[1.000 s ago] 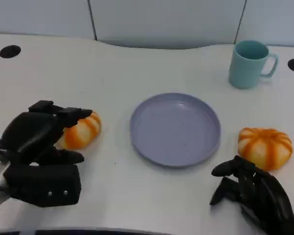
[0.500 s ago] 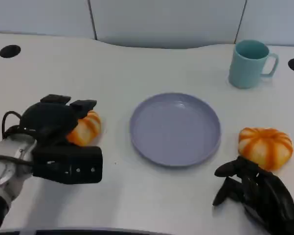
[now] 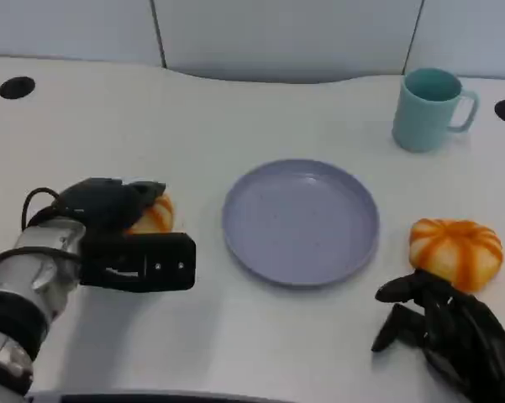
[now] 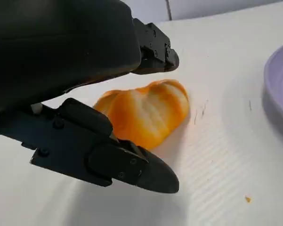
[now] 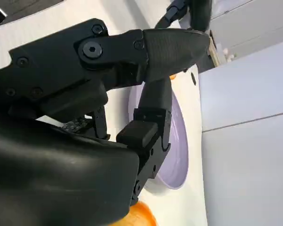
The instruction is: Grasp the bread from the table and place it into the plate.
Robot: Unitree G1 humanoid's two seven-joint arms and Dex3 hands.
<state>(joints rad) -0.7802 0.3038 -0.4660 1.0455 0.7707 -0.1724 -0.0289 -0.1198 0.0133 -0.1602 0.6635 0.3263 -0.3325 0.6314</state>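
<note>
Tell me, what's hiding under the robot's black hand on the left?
An orange-and-white bread roll lies on the white table under the left hand. The wrist view shows fingers above and below it. The hand covers part of the roll, so contact can't be judged.

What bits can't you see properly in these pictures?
- Left bread: in the head view the left hand covers most of it. The left wrist view shows fingers on either side, but not whether they touch it.
- Right hand: cut off by the head view's lower edge.
- Plate: in the right wrist view, largely hidden behind that hand's fingers.
- Inside of the mug: the bottom cannot be seen.
</note>
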